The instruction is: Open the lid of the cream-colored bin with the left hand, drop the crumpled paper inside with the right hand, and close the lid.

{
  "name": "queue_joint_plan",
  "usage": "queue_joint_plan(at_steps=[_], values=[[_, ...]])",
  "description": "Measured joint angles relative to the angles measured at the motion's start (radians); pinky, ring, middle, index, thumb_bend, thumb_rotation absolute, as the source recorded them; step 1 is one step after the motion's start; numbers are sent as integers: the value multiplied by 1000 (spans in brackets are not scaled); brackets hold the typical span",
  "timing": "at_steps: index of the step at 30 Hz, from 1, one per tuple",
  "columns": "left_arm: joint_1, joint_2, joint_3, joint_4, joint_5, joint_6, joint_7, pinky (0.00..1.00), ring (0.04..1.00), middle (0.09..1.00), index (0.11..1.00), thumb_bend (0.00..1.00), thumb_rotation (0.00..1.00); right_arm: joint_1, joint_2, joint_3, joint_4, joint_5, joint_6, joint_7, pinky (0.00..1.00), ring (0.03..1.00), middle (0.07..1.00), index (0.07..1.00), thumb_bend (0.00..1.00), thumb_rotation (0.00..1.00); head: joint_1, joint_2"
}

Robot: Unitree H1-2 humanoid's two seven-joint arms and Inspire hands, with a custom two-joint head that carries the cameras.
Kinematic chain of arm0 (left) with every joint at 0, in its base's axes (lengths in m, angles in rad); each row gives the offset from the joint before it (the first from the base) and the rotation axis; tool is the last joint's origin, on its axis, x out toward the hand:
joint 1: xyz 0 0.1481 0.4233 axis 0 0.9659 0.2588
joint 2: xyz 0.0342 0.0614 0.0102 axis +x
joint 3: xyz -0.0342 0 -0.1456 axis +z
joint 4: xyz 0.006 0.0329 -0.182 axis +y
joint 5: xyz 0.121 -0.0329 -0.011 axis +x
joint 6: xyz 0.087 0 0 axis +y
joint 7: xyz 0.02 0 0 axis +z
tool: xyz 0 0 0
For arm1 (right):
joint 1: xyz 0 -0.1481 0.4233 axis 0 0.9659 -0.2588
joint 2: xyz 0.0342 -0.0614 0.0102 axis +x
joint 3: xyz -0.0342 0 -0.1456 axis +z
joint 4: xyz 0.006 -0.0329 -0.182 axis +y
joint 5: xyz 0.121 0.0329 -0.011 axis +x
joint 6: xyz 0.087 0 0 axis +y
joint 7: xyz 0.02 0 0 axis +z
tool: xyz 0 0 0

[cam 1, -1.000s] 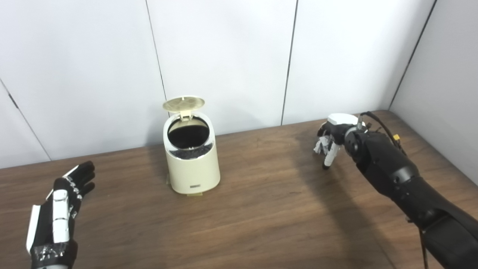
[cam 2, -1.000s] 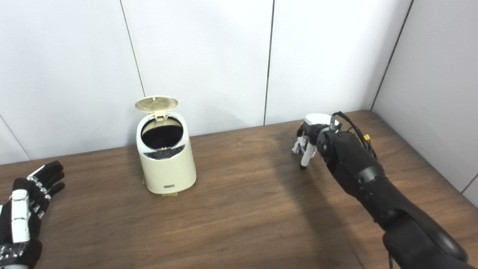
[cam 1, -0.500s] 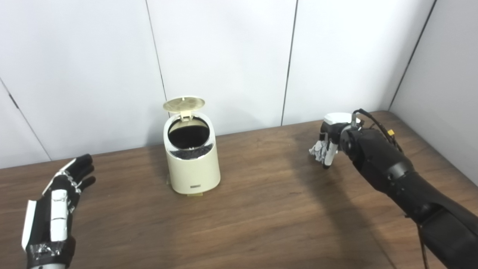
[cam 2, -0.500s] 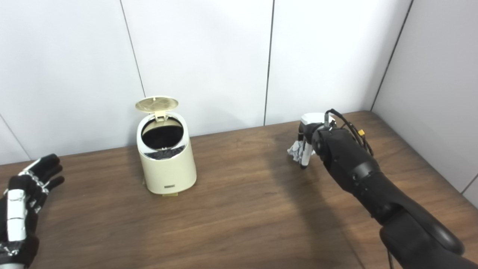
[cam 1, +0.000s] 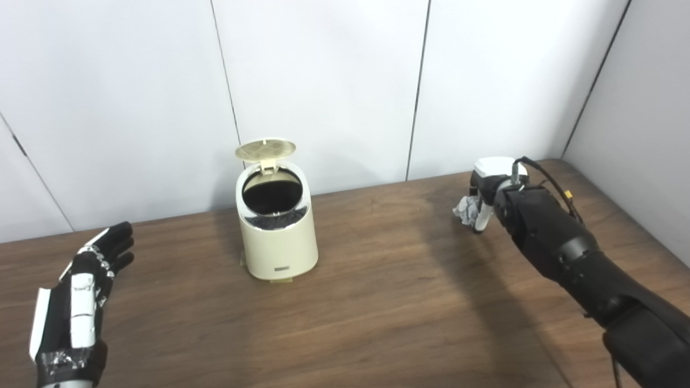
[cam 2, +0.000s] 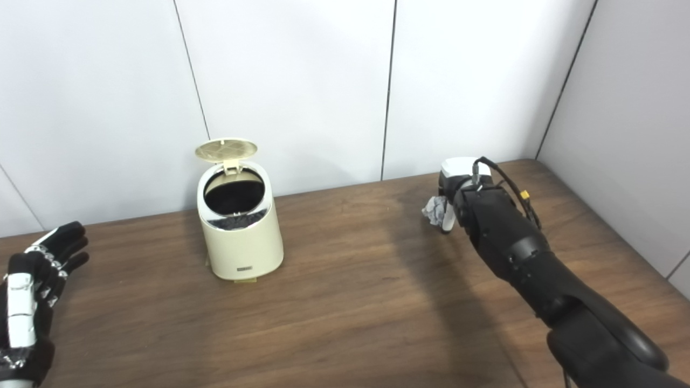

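In the left eye view we see the cream-colored bin (cam 1: pixel 277 225) standing on the wooden table (cam 1: pixel 377 302), its lid (cam 1: pixel 266 149) tipped up at the back over a dark opening. A small dark label (cam 1: pixel 281 268) sits low on its front; we cannot read it. Our left hand (cam 1: pixel 81 302) hovers flat, fingers spread, holding nothing.

In the right eye view our right hand (cam 2: pixel 452 200) is curled around the crumpled paper (cam 2: pixel 434 209), well to the right of the bin and down at the table.

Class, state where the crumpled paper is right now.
The crumpled paper is held in the right robot hand at the table's far right, well right of the open bin.
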Motion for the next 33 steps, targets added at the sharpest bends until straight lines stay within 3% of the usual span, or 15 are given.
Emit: queue_joint_plan(at_steps=[2,5,8,10,12,21,24,30,33], values=[[-1,0,-4,2,2,0,0,867,869,857,825,671,970,0,-1,0,0,1,0,2,253,343,472,491,531,1,0,2],[-1,0,-9,4,4,0,0,864,875,864,827,657,979,0,-3,5,-1,2,0,5,264,360,424,500,530,1,-2,2],[-2,0,-12,5,5,0,0,874,879,865,832,653,977,0,-8,12,-19,1,0,24,231,327,473,488,533,0,0,0],[-5,-1,-14,7,6,0,1,877,877,861,829,662,970,-2,-13,11,-45,6,0,41,251,355,429,493,532,0,2,0],[-6,-3,-16,8,7,0,4,874,878,860,828,669,967,-6,-17,11,-69,8,1,66,285,389,426,493,532,0,5,-2],[-15,-7,-19,11,26,4,6,865,880,857,823,658,959,-55,-21,-5,-245,-43,17,263,178,255,471,485,534,0,3,-6],[-15,-8,-18,12,26,4,6,854,874,852,819,643,964,-70,-20,1,-291,-65,17,297,246,324,476,484,533,0,3,-8],[-15,-8,-18,20,27,4,7,866,874,854,818,644,966,-71,-16,-9,-340,-67,17,316,191,265,472,485,533,0,5,-9],[-15,-9,-18,20,27,4,7,859,869,852,817,643,965,-71,-16,-11,-340,-64,17,331,206,289,474,485,533,0,5,-8]])
